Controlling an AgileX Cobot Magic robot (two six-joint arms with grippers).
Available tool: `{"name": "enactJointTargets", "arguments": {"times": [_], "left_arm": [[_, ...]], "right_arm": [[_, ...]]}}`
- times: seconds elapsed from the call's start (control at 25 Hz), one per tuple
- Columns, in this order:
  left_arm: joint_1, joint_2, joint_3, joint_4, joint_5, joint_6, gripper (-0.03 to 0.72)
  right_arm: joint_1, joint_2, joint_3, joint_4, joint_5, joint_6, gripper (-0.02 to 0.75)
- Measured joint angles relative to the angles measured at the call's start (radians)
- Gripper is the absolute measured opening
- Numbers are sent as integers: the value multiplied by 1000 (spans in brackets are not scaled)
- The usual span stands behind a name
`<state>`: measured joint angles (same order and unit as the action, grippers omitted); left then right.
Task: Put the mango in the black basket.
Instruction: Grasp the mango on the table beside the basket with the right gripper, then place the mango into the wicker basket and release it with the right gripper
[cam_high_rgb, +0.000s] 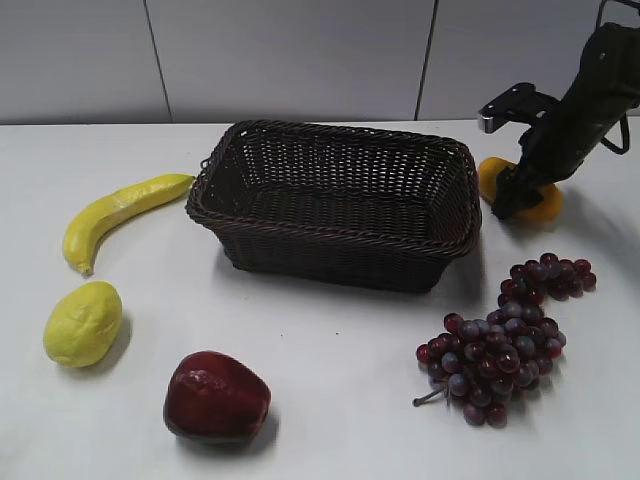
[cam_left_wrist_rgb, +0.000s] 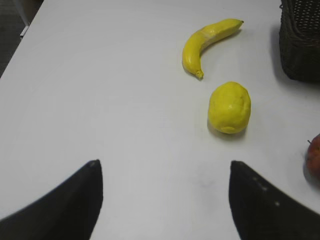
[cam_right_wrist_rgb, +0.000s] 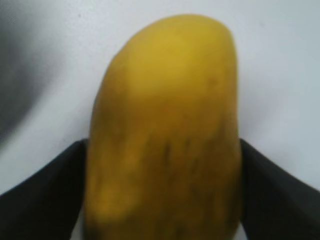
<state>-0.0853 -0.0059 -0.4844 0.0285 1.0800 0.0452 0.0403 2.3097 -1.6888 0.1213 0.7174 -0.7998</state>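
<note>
I'm in a lab-style test setup: a plain white worktop (cam_high_rgb: 330, 400), pale seamed wall panels (cam_high_rgb: 290, 55) at twelve o'clock, and my black arm (cam_high_rgb: 580, 100) reaching in at two o'clock over staged fruit.
</note>
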Motion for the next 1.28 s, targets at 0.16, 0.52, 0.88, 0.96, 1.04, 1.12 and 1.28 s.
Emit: {"name": "enactJointTargets", "arguments": {"times": [0.16,0.52,0.88,0.96,1.04,1.12,1.28], "left_arm": [[0,0,0,0,0,0,589],[0,0,0,0,0,0,589],[0,0,0,0,0,0,589],[0,0,0,0,0,0,589],[0,0,0,0,0,0,589],[0,0,0,0,0,0,589],[0,0,0,0,0,0,589]], "right_arm": [[0,2,-2,38,6,0,576],[0,-199,-2,48,117,93,576],[23,-527,-2,202,194,132,576],[59,-563,-3,216,198,133,576],[105,-571,-3,222,200,133,576],[157,-562,-1,222,202,134,576],[265,-487,-1,222,201,135,576]]}}
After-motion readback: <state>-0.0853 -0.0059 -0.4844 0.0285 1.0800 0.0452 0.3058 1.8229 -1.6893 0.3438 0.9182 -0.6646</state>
